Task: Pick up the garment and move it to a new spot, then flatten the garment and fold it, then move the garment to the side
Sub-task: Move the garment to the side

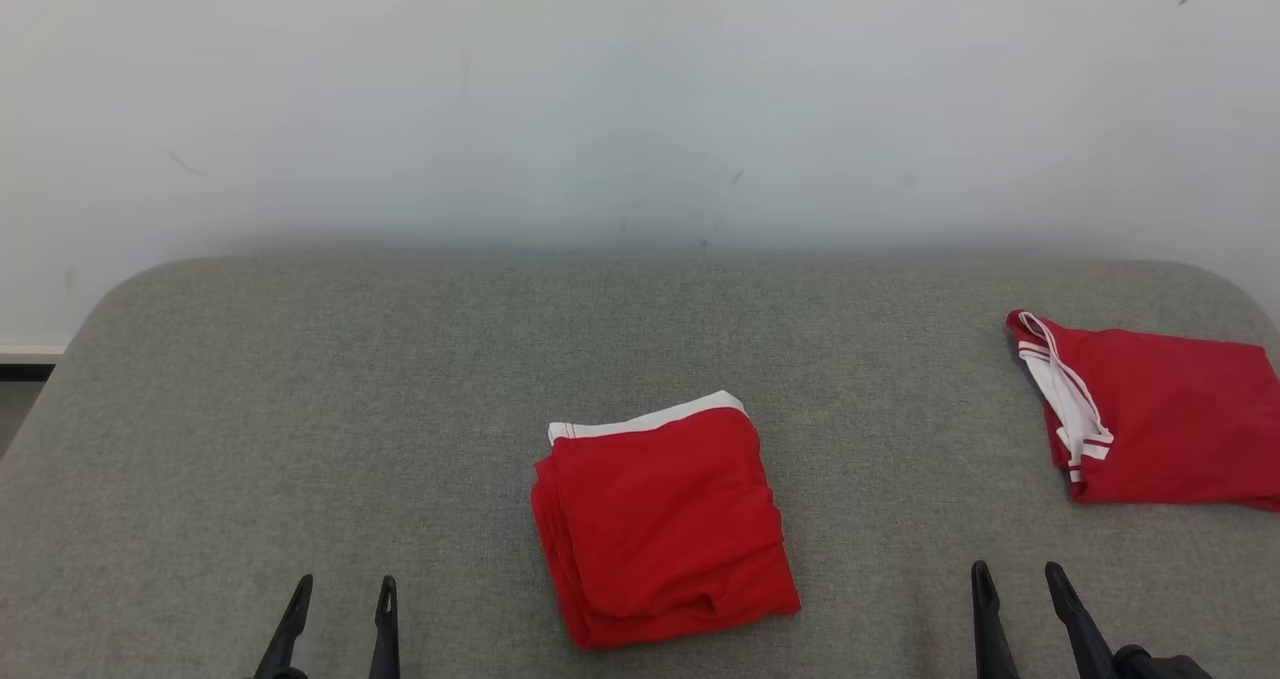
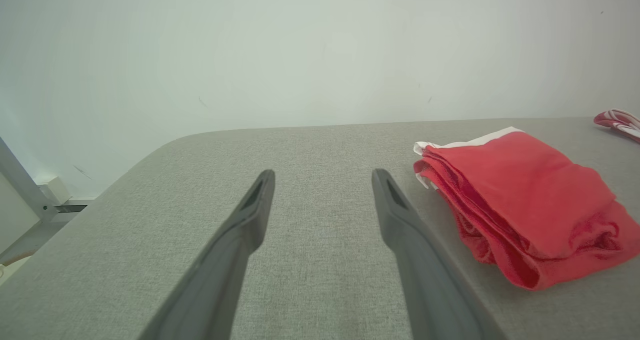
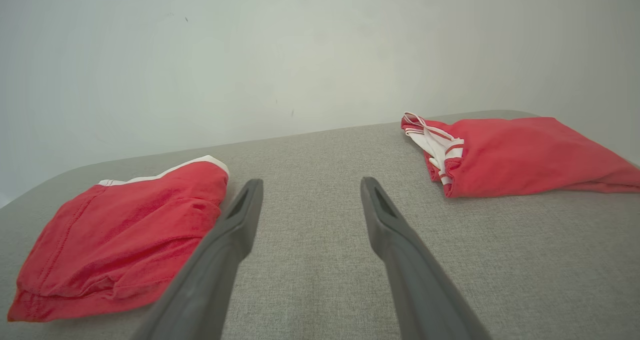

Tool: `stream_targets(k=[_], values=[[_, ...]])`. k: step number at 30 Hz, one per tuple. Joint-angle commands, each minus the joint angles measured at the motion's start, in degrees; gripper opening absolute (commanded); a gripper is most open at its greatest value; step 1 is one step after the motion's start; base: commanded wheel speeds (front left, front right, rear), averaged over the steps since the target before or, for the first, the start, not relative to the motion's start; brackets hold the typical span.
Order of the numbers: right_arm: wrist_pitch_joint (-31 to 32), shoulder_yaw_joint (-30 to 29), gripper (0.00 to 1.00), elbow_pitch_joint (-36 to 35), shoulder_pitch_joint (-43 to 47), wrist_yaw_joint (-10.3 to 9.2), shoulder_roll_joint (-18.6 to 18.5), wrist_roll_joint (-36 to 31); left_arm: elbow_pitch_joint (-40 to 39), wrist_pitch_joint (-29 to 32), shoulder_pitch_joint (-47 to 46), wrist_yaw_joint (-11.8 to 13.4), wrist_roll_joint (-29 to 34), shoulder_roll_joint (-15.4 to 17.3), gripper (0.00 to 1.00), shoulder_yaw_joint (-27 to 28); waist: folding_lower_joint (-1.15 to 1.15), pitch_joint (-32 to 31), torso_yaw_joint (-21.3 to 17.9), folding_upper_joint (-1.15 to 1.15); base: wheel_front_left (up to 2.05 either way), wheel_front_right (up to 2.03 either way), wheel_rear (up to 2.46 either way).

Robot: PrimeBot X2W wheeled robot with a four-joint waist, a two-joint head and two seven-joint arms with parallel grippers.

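Dark fingers first: my left gripper (image 1: pixel 346 581) sits low at the near left, jaws spread wide, nothing between them, with bare cloth under the tips. The right gripper (image 1: pixel 1017 567) mirrors it at the near right, equally spread and empty. Neither touches any clothing. Between the two, on the grey woven table (image 1: pixel 300 409), lies the folded garment (image 1: pixel 660 524): red, squared into a compact stack of several layers, with a white waistband (image 1: pixel 650 417) along its far edge and the near edge a little lumpy. In the left wrist view it lies just right of those fingers, and in the right wrist view just left of them. Farther out, near the table's right edge, a second garment (image 1: pixel 1170 429), red with white striped trim, lies flatter and looser, well apart from the stack. A pale wall (image 1: pixel 600 109) stands behind. My read: flattening and folding look done on the centre piece, so the step in hand is the last one, shifting it aside. I cannot tell whether the right-hand piece is finished or waiting. The next move calls for both grippers coming in low at opposite edges, pinching all layers together, then lifting level so the stack does not spill open. The lumpy near edge seems likeliest to unfold.
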Motion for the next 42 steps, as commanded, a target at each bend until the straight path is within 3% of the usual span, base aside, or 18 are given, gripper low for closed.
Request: stream_targets(k=[1,42], values=[[0.0,-0.1,1.00,0.1,0.0,-0.15,0.0,-0.3,-0.2,-0.1,1.2,0.1,0.3,-0.1,1.00,0.0,0.00,-0.1,-0.1,0.00,0.00,0.00,0.00],[0.0,0.0,1.00,1.2,-0.2,-0.15,0.0,0.5,0.4,-0.1,0.8,0.2,0.4,0.8,1.00,-0.4,0.00,0.4,0.3,0.00,0.00,0.00,0.00]])
